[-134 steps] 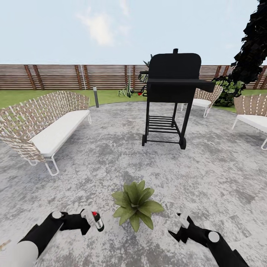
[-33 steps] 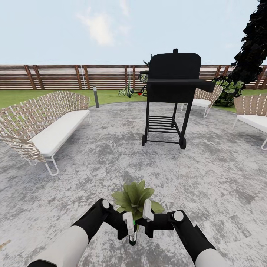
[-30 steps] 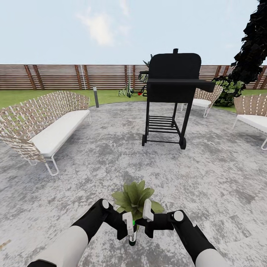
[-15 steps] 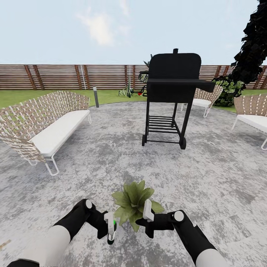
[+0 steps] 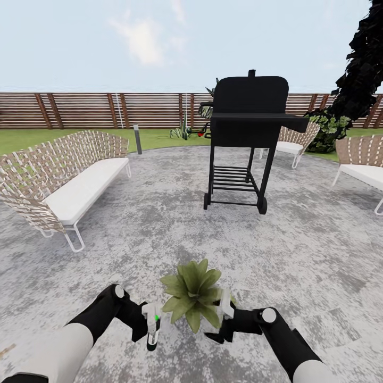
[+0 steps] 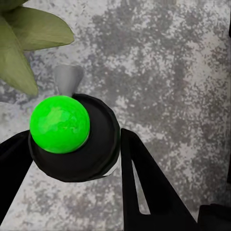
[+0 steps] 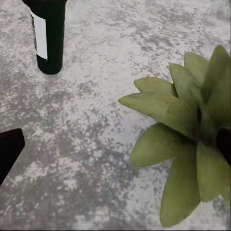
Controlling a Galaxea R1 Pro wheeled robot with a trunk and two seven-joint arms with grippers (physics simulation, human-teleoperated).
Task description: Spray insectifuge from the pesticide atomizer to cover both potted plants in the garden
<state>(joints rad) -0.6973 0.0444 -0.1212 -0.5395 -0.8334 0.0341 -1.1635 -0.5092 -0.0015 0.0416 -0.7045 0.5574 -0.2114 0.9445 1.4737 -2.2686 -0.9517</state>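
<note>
head view: you're gripping the pesticide atomizer [image 5: 153,331] in your left gripper [image 5: 149,325] beside one potted plant [image 5: 195,298]; right gripper [image 5: 226,320] jaws unclear; spraying both plants is remaining.

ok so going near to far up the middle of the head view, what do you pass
potted plant → grey paving → black grill → lawn → wooden fence
</note>
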